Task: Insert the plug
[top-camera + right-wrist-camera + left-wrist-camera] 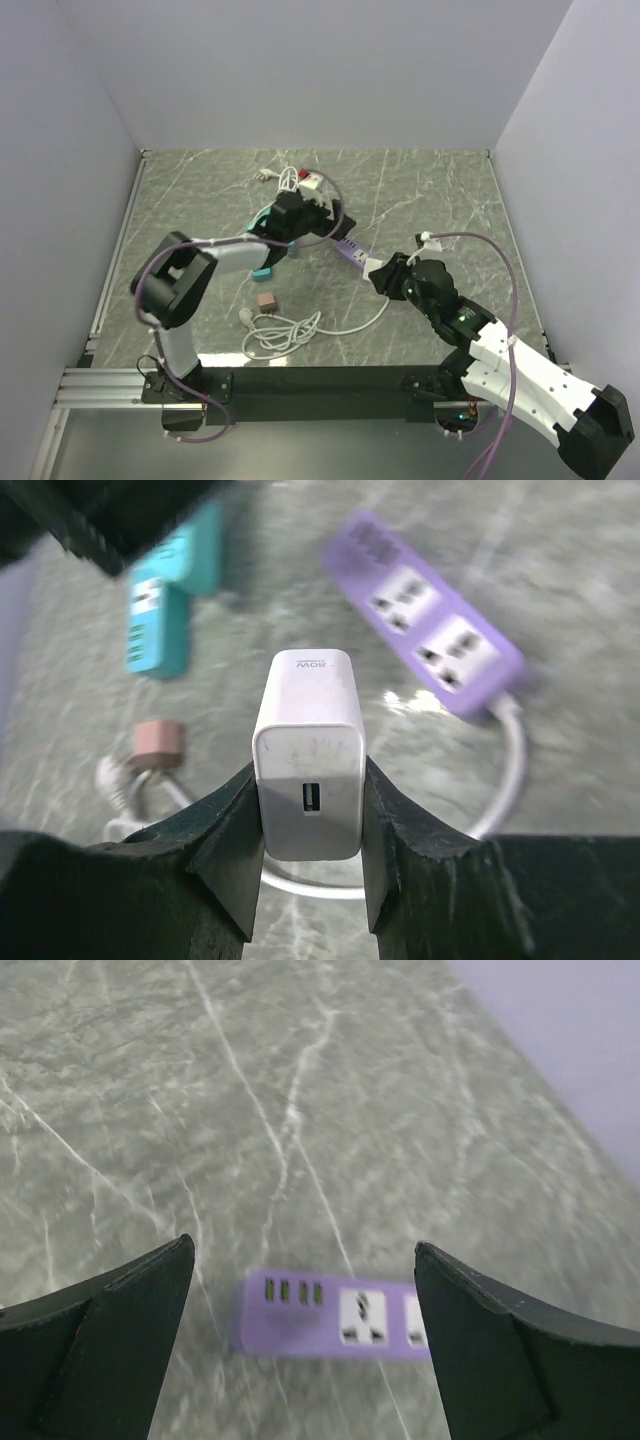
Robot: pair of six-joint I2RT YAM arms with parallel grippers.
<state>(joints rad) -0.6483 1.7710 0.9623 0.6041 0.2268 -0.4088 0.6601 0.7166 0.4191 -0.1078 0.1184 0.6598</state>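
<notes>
The right end effector (310, 780) grips the white square block plug (308, 730) above the grey marble bench (590, 570), near the purple plastic power strip (430, 630), while the left end effector (302, 1250) stands wide open and empty.

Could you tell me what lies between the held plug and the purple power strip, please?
Bare tabletop separates plug from power strip, per right wrist view.

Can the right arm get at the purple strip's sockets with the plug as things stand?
Probably yes. The right gripper holds the plug just short of the strip, whose two near sockets lie bare. The left gripper hangs open over the far end and might crowd it.
</notes>
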